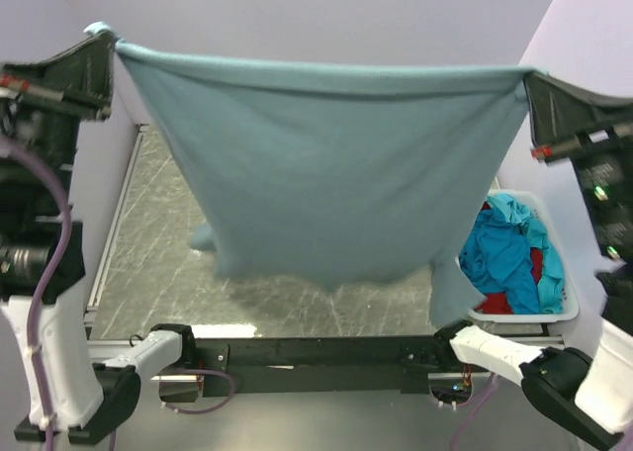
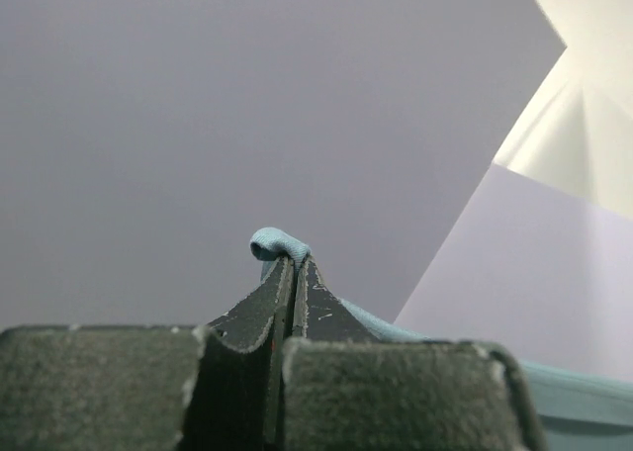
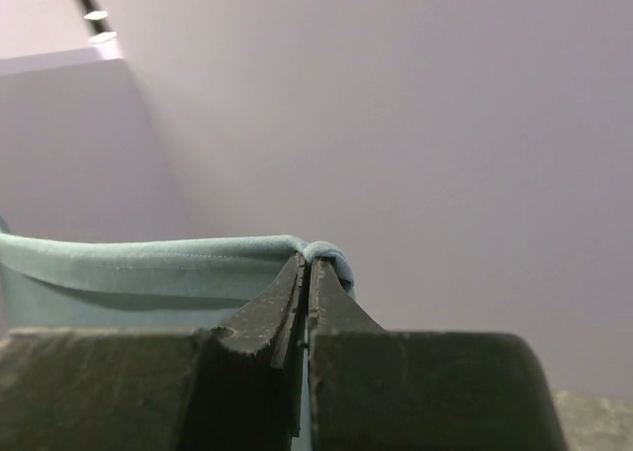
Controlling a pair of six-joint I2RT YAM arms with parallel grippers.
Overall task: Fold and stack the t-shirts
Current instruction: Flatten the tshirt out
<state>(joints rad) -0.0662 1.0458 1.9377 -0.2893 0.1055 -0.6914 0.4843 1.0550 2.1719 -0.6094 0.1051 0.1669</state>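
We are holding the grey-blue t-shirt (image 1: 326,174) up in the air above the tabletop (image 1: 168,253); its cloth is looking soft, matte and faintly fuzzy; it is hanging as 1 wide sheet, the top edge pulled almost straight between the 2 grippers, the lower edge sagging in a rounded curve with a flap trailing lower at the right side; whether the hem is touching the marbled surface we cannot tell. The left gripper (image 1: 104,38) is reaching high over the left edge, its black tapered fingers (image 2: 282,298) clenched on 1 top corner, a small loop of cloth bulging over the tips. The right gripper (image 1: 529,78) is reaching equally high over the right edge, clamped tight on the other corner. A white bin (image 1: 534,315) is sitting at the tabletop's near right corner; a crumpled turquoise t-shirt (image 1: 509,253) is lying in it over a dark red t-shirt (image 1: 497,303).
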